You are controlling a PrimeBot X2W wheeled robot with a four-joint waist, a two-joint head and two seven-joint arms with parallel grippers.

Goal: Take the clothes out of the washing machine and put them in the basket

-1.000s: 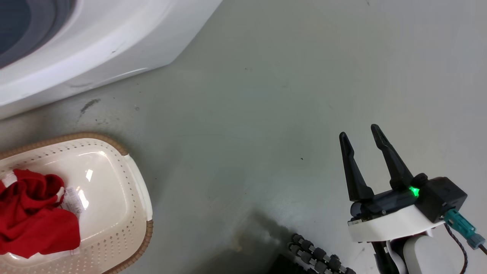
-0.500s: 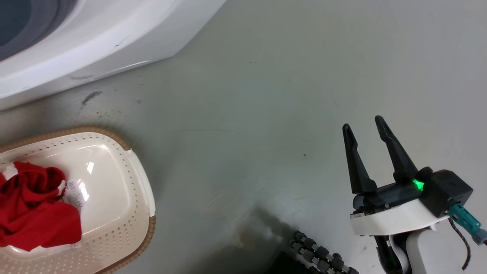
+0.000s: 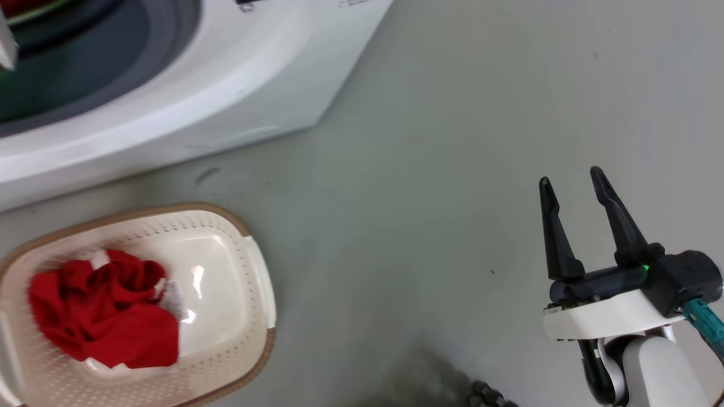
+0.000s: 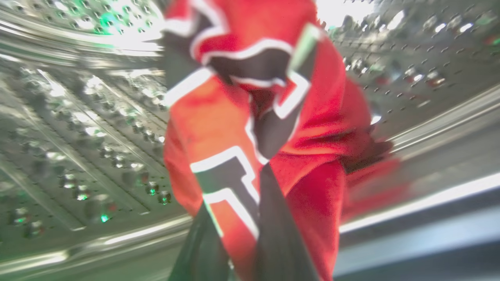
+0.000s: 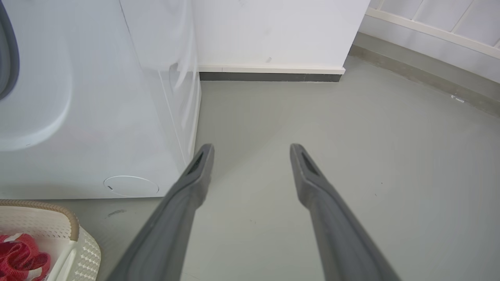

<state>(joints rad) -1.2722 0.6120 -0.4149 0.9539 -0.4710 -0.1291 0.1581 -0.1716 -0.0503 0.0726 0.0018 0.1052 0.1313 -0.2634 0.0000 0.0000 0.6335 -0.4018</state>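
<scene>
Inside the washing machine's steel drum (image 4: pixel 78 117), a red garment with black-and-white graphics (image 4: pixel 234 117) hangs pinched between the dark fingers of my left gripper (image 4: pixel 242 218). The white washing machine (image 3: pixel 226 85) stands at the upper left of the head view, its grey-gasketed porthole open to view. In front of it on the floor sits the cream basket (image 3: pixel 249 243) with a second red garment (image 3: pixel 107 311) bunched in its left half. My right gripper (image 3: pixel 571 181) hovers open and empty over the floor, far right of the basket.
Grey floor (image 3: pixel 424 169) stretches between the basket and my right gripper. In the right wrist view, the machine's side panel (image 5: pixel 97 117) is on the left, the basket's corner (image 5: pixel 74 226) at lower left, and a white wall with dark skirting (image 5: pixel 273 74) behind.
The head camera has shifted, so the machine and basket sit further right and more of the porthole shows. The right gripper stays open. The basket's garment lies as before.
</scene>
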